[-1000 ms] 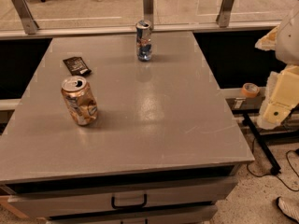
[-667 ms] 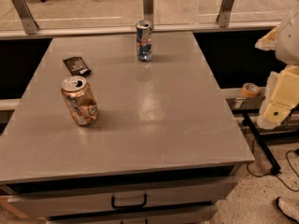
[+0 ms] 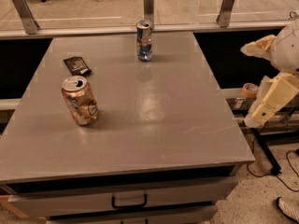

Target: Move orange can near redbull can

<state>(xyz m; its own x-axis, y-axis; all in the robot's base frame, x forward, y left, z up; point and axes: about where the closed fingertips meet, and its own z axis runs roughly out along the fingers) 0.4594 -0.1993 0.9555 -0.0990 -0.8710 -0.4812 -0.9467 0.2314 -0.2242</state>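
The orange can (image 3: 80,101) stands upright on the left side of the grey table (image 3: 154,125), copper-coloured with a silver top. The redbull can (image 3: 144,40), slim, silver and blue, stands upright near the table's far edge, well apart from the orange can. My gripper (image 3: 268,101) is a cream-coloured shape off the table's right side, level with the middle of the table. It is far from both cans and holds nothing that I can see.
A flat black packet (image 3: 77,65) lies on the table behind the orange can. A glass barrier with metal posts (image 3: 148,6) runs along the far edge. A drawer handle (image 3: 129,201) shows below the front edge. Cables lie on the floor at the right.
The arm at the right has edged slightly to the left, toward the table. The cans and the packet have not moved.
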